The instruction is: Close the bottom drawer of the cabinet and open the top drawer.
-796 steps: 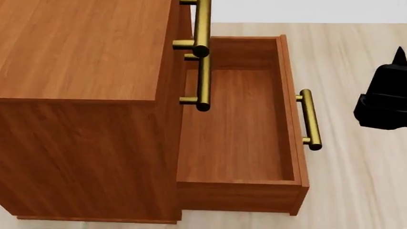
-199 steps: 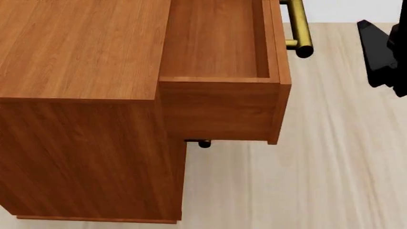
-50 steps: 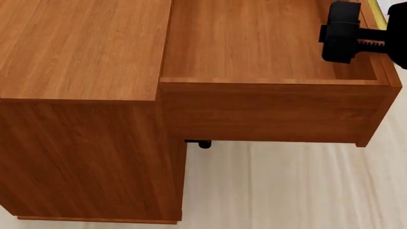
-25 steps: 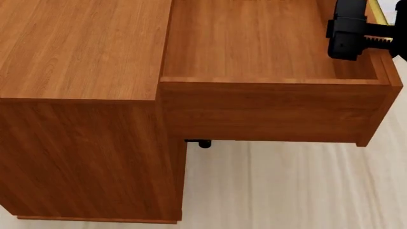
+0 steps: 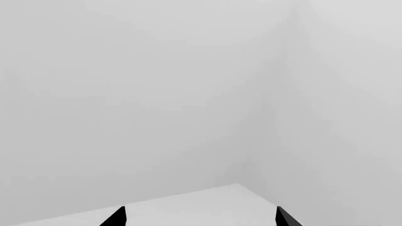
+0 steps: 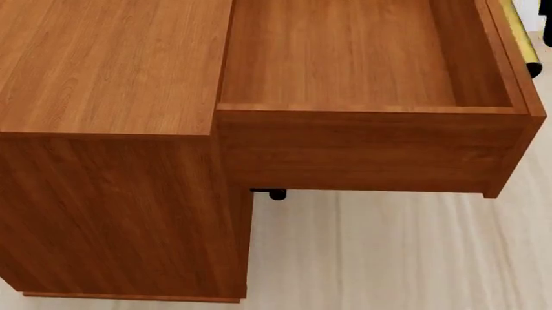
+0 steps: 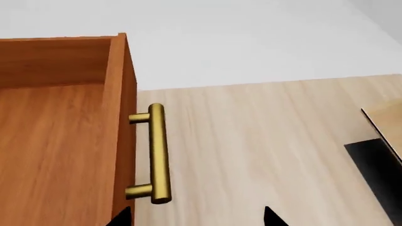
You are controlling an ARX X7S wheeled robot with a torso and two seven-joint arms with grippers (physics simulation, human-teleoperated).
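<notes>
The reddish-brown cabinet [image 6: 112, 71] fills the head view. Its top drawer [image 6: 345, 58] is pulled far out, empty, with its brass handle [image 6: 520, 32] at the front. In the right wrist view the top drawer [image 7: 56, 132] and its handle [image 7: 157, 153] lie just beyond my open right gripper [image 7: 197, 219], which is apart from the handle and holds nothing. Nothing juts out below the top drawer; only one dark handle end [image 6: 276, 194] shows there, so the bottom drawer is hidden. My left gripper [image 5: 201, 219] is open and empty, facing bare grey walls.
Pale wood floor [image 6: 388, 258] lies in front of the cabinet. In the right wrist view a black object [image 7: 377, 165] and a pale wooden edge [image 7: 386, 117] sit on the floor away from the drawer.
The bottom drawer, open at first, no longer juts out. The top drawer came out fully. In the last second my right gripper left the drawer's front corner and went out of the head view.
</notes>
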